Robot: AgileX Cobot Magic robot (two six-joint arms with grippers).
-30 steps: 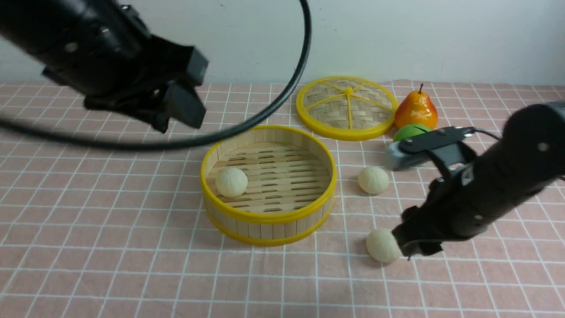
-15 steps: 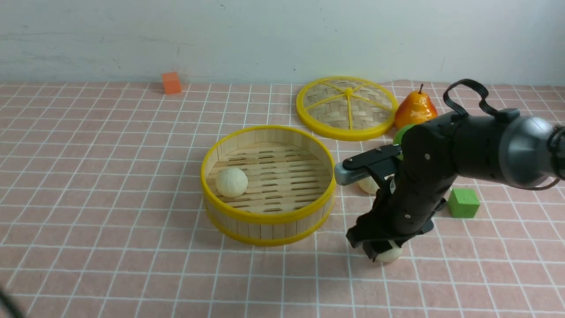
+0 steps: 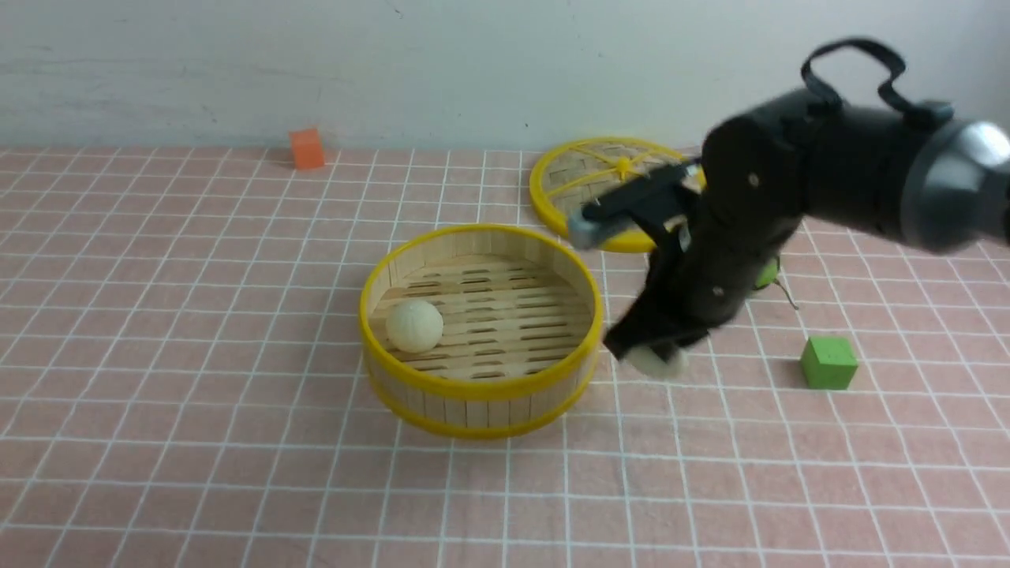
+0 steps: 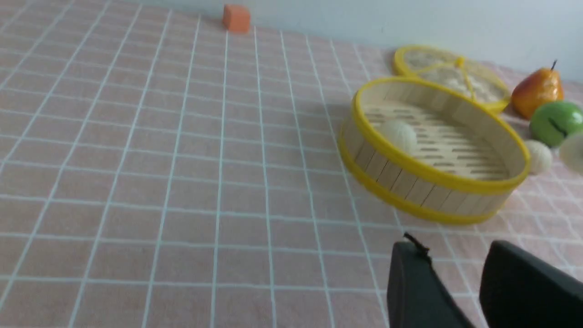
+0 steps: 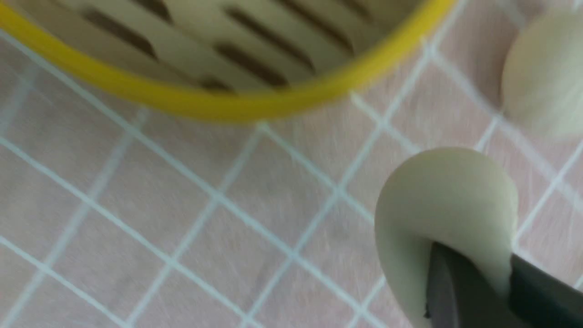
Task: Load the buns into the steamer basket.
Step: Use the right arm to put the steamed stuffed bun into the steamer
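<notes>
Pink checked cloth covers the bench (image 3: pixel 197 394), and the picture on it has changed within the last second. Then the right end effector (image 3: pixel 649 353) was low near the front edge, jaws spread beside a small cream-white round dough bun (image 3: pixel 661 363). Now it is clamped on that bun and has carried it back toward the middle of the bench, apparently clear of the cloth. The bun hangs just beside the right wall of the round bamboo steamer basket with yellow rims (image 3: pixel 481 388), not yet over it. The right wrist view shows the bun squeezed between the dark fingers (image 5: pixel 460 291).

The left arm, which filled the front view's left side a second ago, has gone from that view. The left end effector (image 4: pixel 476 291) hovers over bare cloth on the basket's left, jaws parted with nothing between them.

A second bun (image 3: pixel 413 325) lies unmoved on the basket's slatted floor. The third bun (image 4: pixel 539 156) rests on the cloth just beside the basket's right wall, hidden behind the right arm in the front view.

So one bun is in, one is on its way and one waits. The carried bun probably must rise above the yellow rim before it can be released inside.
</notes>
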